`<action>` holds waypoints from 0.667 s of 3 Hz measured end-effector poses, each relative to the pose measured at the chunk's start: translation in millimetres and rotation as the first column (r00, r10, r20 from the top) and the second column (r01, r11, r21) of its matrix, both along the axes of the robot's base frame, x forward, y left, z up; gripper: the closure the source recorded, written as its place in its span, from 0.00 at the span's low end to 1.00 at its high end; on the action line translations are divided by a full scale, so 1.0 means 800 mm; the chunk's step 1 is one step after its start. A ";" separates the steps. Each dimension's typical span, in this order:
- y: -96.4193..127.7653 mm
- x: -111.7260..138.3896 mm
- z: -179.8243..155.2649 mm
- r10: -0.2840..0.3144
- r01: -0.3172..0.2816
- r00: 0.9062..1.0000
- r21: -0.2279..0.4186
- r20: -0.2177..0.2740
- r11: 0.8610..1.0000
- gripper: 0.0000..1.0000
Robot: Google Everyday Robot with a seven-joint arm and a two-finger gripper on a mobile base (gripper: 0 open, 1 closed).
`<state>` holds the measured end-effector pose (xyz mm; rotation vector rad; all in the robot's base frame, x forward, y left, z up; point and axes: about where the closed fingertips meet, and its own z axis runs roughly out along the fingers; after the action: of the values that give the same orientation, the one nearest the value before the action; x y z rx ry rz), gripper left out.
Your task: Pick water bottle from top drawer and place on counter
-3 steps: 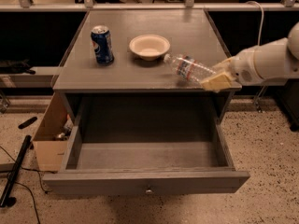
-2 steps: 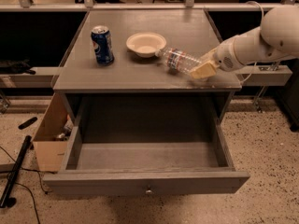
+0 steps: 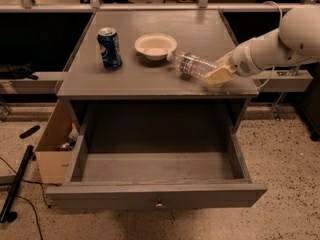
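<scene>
Mostly done: water bottle [image 3: 192, 65] out of open top drawer [image 3: 155, 168], lying on counter [image 3: 150, 79] near bowl [image 3: 155, 46], base between opening gripper [image 3: 218, 76] jaws at counter's right; remaining: finish release

One camera stands high before the table's [image 3: 150, 79] front edge, looking down toward its far edge (the open top drawer [image 3: 157, 166] nearest), fairly close; the gripper [image 3: 217, 75], by the right edge, is letting go of the water bottle [image 3: 192, 65].

Arm [image 3: 270, 46] reaches in from right, gripper [image 3: 218, 76] jaws letting go of water bottle [image 3: 192, 65].
</scene>
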<state>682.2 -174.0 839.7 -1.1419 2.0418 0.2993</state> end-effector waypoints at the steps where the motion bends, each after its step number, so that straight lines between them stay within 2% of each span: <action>1: 0.000 0.000 0.000 0.000 0.000 1.000 0.000 0.000 1.000 0.51; 2: 0.000 0.000 0.000 0.000 0.000 1.000 0.000 0.000 1.000 0.28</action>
<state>682.2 -173.9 839.7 -1.1420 2.0418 0.2993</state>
